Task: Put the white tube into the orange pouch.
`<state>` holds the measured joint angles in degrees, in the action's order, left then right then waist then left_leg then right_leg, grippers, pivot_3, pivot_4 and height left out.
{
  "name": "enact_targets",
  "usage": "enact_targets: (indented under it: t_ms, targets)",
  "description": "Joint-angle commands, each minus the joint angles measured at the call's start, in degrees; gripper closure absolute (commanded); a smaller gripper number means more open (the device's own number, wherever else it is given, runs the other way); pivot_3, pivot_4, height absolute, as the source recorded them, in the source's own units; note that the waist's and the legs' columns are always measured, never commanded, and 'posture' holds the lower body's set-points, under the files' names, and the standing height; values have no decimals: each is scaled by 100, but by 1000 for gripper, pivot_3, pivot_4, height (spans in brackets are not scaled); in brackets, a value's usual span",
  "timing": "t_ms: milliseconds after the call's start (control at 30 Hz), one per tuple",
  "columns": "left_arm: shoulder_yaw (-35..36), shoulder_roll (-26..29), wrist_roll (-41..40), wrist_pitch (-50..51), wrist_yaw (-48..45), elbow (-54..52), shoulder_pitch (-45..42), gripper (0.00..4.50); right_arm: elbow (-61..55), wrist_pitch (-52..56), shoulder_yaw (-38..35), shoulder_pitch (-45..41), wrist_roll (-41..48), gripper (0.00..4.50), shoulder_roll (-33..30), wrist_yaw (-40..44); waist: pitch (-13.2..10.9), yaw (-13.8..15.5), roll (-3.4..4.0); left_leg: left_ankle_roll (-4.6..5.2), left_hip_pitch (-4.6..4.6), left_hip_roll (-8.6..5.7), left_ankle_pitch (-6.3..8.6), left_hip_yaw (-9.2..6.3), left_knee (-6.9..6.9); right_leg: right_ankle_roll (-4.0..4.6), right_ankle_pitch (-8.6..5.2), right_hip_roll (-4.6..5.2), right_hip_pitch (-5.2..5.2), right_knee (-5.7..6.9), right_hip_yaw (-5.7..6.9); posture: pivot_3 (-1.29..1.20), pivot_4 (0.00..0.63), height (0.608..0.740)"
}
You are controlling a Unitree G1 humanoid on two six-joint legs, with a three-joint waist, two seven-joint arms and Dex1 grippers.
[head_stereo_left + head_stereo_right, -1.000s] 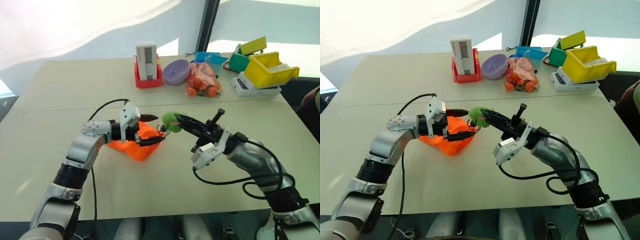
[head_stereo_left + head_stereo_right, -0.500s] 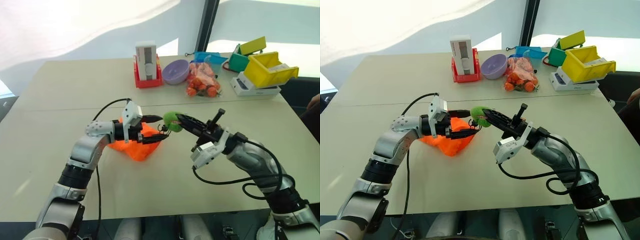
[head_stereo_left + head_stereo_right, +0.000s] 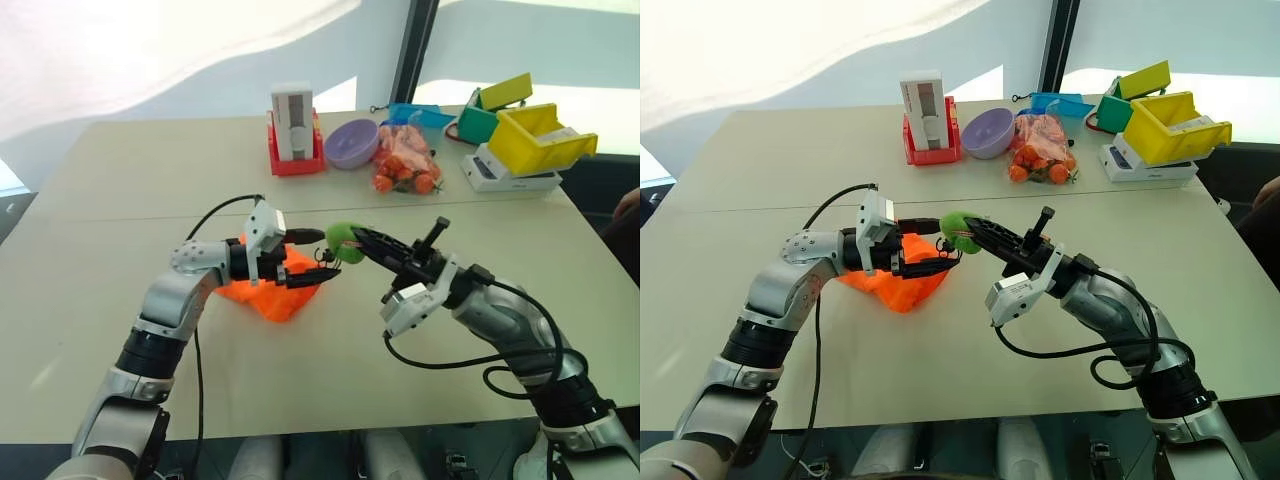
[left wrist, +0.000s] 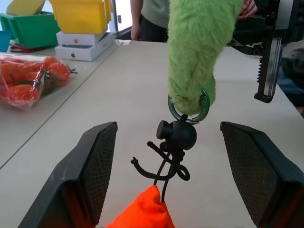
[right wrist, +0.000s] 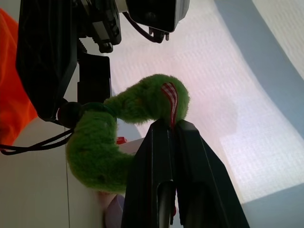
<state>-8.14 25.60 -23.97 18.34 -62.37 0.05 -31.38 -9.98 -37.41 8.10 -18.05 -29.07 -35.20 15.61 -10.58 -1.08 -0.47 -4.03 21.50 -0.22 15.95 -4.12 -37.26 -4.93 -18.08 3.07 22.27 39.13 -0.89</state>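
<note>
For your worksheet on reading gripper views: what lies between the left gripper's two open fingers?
In the left wrist view, the left gripper has the black cord knot between its fingers, above the orange pouch tip, hanging from the fuzzy green ball.

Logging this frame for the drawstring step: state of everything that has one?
orange pouch: crumpled on the table, neck cinched by the cord.
black cord lock: between the left gripper's fingers, not clamped.
green fuzzy charm: lifted, red-checked tag pinched by the right gripper.
left gripper: open.
right gripper: shut on the charm's tag.
purple bowl: upright.
yellow bin: tilted on white boxes.
</note>
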Motion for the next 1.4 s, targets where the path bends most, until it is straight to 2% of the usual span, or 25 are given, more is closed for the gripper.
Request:
enact_targets:
  t_ms: [33, 100, 133, 200, 467, 533, 867, 1200, 1400]
  targets:
    - [142, 59, -111, -16, -44, -242, 38, 1615, -213, 15, -115, -3, 36, 4500, 49, -64, 0, 1, 0, 0, 0, 0, 0, 0, 0, 0, 0, 0, 0, 0, 0, 0, 150, 740]
    - [138, 71, -120, -7, -40, -259, 54, 2652, -207, 20, -117, -4, 37, 4500, 53, -69, 0, 2, 0, 0, 0, 0, 0, 0, 0, 0, 0, 0, 0, 0, 0, 0, 150, 740]
    - [134, 84, -112, 0, -29, -274, 71, 3316, -207, 27, -117, -9, 37, 4500, 61, -70, 0, 2, 0, 0, 0, 0, 0, 0, 0, 0, 0, 0, 0, 0, 0, 0, 150, 740]
    - [129, 97, -101, 10, -11, -287, 88, 4107, -203, 32, -115, -18, 38, 4500, 70, -69, 0, 0, 0, 0, 0, 0, 0, 0, 0, 0, 0, 0, 0, 0, 0, 0, 150, 740]
    - [152, 94, -106, -12, 32, -292, 127, 4107, -176, 43, -113, -40, 38, 4500, 85, -83, 0, 2, 0, 0, 0, 0, 0, 0, 1, 0, 0, 0, 0, 0, -1, 0, 150, 740]
    - [142, 96, -77, -13, 56, -278, 127, 4258, -171, 61, -119, -39, 33, 4500, 91, -90, 0, 1, -1, 0, 0, 0, 0, 0, 1, 0, 0, 0, 0, 0, 0, 0, 150, 740]
    - [-177, 216, 530, -416, 15, 26, 251, 4258, -138, 457, -427, -77, 126, 4500, 183, -256, -1, 7, -2, 0, 0, 0, 0, 0, 2, 0, 0, -1, 1, 0, -1, 0, 150, 740]
    - [-72, 422, 920, -764, 105, 740, 277, 4258, -98, 806, -605, -124, 320, 4500, 271, -321, -2, 7, -3, 0, 0, 0, 0, 0, 3, 0, 0, -1, 3, 0, -1, 0, 150, 740]
    - [66, 401, 764, -712, 121, 924, 317, 4258, -144, 894, -564, -134, 429, 4500, 330, -282, -4, 9, -7, 0, 2, 0, 0, 0, 4, 0, 0, -1, 5, -1, 0, 0, 150, 740]
